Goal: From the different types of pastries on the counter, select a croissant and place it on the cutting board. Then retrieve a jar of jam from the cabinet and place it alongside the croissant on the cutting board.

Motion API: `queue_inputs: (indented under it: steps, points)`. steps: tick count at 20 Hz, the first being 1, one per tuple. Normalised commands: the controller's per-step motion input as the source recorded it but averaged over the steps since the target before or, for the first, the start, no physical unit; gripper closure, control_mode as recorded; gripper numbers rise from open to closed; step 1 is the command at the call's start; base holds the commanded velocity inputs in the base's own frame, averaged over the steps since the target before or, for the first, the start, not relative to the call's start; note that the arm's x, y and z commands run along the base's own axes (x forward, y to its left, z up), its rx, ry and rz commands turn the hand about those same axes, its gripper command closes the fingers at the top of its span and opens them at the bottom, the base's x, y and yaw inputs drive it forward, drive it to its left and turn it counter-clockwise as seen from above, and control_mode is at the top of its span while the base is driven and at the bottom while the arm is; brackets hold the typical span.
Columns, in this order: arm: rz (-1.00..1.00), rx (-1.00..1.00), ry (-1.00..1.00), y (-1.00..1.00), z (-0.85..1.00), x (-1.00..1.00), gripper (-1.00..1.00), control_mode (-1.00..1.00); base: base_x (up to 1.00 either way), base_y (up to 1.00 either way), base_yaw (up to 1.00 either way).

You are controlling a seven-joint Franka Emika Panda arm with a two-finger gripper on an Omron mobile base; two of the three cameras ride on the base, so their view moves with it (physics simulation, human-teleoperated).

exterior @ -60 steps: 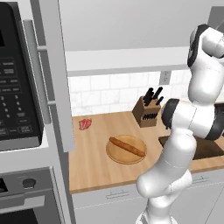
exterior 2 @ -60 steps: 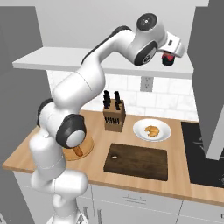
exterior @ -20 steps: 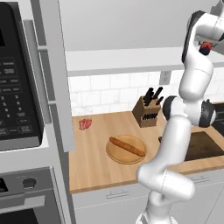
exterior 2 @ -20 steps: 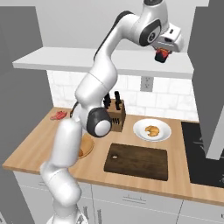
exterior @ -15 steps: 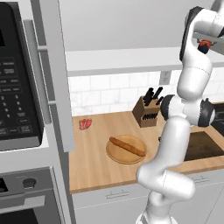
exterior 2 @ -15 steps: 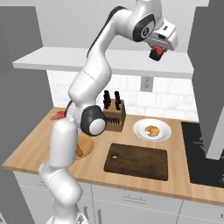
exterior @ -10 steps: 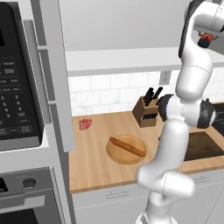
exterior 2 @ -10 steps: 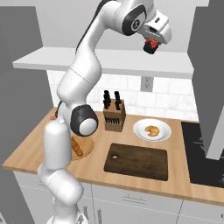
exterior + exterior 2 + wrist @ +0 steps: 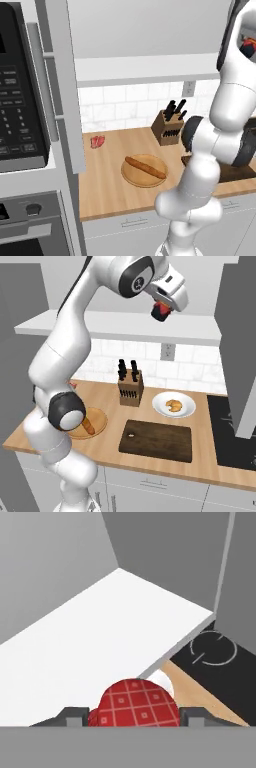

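Jam is on the move right now. The gripper [image 9: 161,311] is up high, out in front of the cabinet [image 9: 120,328] shelf, and its two fingers are squeezed against the sides of the jar of jam [image 9: 160,310]. In the hand view the red checked jar [image 9: 137,703] sits snug between the finger tips, with the white shelf behind it. The job I think it is doing is carrying the jar down to the cutting board [image 9: 156,439], which lies bare on the counter [image 9: 105,442]. The croissant [image 9: 174,405] is not on the board; it rests on a white plate [image 9: 186,410] just behind it. To do this well, keep the squeeze firm and the jar level so it does not slip. Come down slowly and stay away from the knife block [image 9: 130,388]. Set the jar flat on one side of the board so there is room for the croissant.
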Motion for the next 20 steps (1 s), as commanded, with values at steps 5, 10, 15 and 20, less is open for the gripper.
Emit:
queue_inputs:
  steps: [5,10,15,20]
  points:
    - [-0.09,-0.06,-0.01,0.51,-0.72,-0.94,1.00,-1.00,0.00,0.00,0.00]
    - [-0.08,-0.09,0.00,0.53,-0.95,-0.63,1.00,-1.00,0.00,0.00,0.00]
    - [-0.09,-0.09,0.00,0.49,-0.91,-0.58,1.00,-1.00,0.00,0.00,0.00]
    - [-0.07,-0.05,0.00,0.40,-0.72,-0.45,1.00,-1.00,0.00,0.00,0.00]
